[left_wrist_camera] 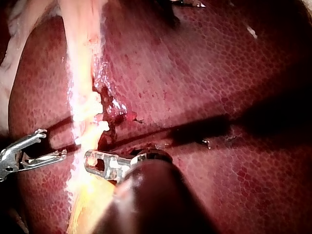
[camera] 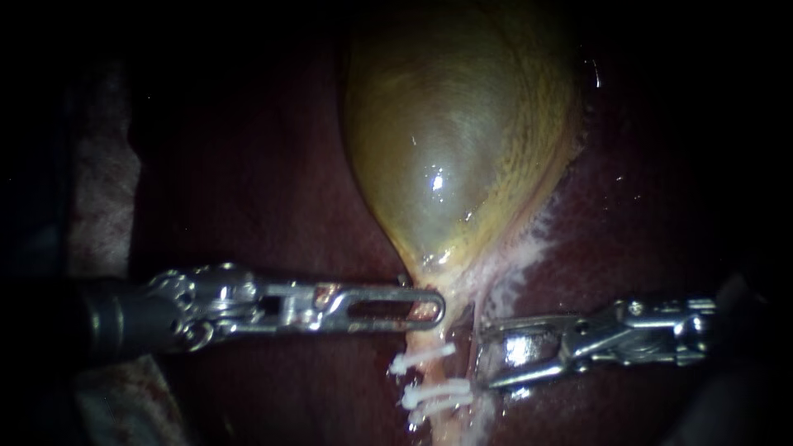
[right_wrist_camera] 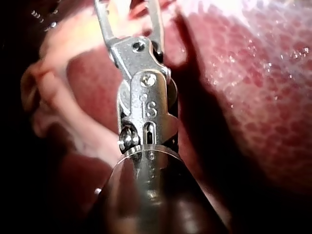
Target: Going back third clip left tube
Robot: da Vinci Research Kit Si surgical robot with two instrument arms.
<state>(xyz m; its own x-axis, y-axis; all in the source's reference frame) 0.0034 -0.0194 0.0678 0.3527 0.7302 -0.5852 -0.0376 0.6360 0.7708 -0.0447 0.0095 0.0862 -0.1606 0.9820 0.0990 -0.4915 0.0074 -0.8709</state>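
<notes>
The left instrument [camera: 431,310] clenches the tube [camera: 431,340] above white clips [camera: 438,391]; the right instrument's [camera: 484,357] jaws gape, released, just beside them.

Left instrument [camera: 436,310], dark shaft, slotted silver tip, right instrument [camera: 483,357], screwed steel

Pale speckled surface [camera: 99,190] at left edge, darkness beyond the lit middle.

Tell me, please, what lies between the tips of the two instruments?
In the endoscope view, the pale tube below the gallbladder lies between the left instrument and right instrument, its white clips just lower.
</notes>
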